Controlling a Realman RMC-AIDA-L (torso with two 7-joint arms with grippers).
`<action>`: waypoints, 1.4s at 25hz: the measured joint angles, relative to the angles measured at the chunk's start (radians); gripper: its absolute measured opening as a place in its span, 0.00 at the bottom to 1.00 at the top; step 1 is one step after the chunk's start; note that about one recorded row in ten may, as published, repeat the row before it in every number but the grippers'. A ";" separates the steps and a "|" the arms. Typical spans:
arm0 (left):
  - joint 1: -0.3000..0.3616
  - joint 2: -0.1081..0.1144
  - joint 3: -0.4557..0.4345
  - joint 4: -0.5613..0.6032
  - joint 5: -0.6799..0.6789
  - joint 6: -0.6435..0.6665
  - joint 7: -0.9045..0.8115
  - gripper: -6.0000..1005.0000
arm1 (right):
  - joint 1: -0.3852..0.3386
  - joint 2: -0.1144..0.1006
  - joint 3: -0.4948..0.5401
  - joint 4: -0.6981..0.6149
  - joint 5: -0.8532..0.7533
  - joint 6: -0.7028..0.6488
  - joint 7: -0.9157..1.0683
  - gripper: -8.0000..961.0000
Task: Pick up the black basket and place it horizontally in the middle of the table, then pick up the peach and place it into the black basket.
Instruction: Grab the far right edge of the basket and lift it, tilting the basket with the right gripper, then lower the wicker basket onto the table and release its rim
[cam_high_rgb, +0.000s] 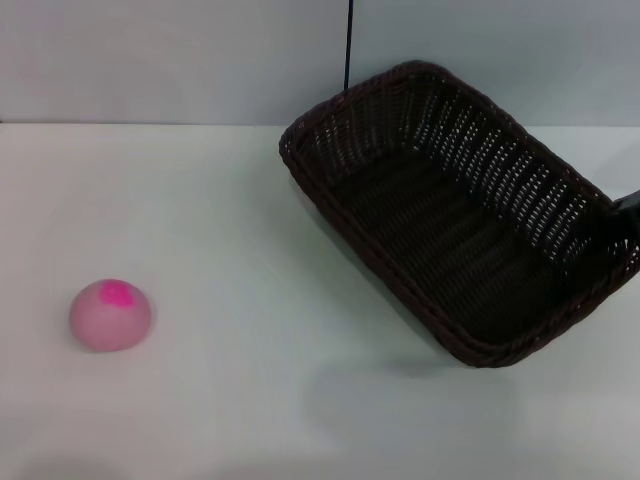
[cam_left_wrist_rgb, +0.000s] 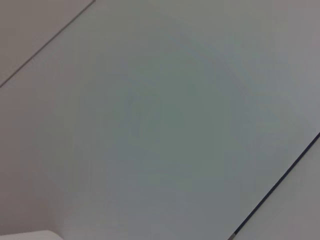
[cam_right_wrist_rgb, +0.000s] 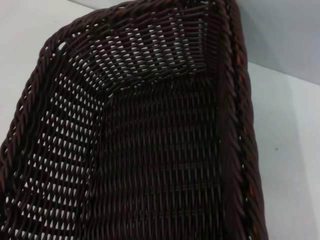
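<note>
White table (cam_high_rgb: 250, 400) fills most of the head view; black basket (cam_high_rgb: 450, 220) sits in the upper right of the frame, flat on the table, mouth facing up, its long axis running diagonally. Right gripper (cam_high_rgb: 628, 203): only a dark sliver at the right edge against the basket rim, grip state cannot be told. Peach (cam_high_rgb: 110, 315) rests on the table at lower left, well apart from the basket.

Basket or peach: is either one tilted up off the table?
Neither: the black basket stands flat, its right end near a dark part at the frame edge. The peach rests flat on the table.
</note>
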 joint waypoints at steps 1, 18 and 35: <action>-0.001 0.000 0.000 0.000 0.000 -0.002 0.000 0.82 | 0.000 0.000 0.000 0.000 0.000 0.000 0.000 0.37; -0.004 0.000 0.008 -0.002 0.000 -0.022 0.000 0.82 | -0.104 0.026 0.038 -0.269 0.289 -0.007 -0.111 0.20; -0.004 0.002 0.008 -0.012 0.000 -0.020 0.000 0.82 | -0.062 0.038 -0.055 -0.255 0.444 -0.180 -0.447 0.21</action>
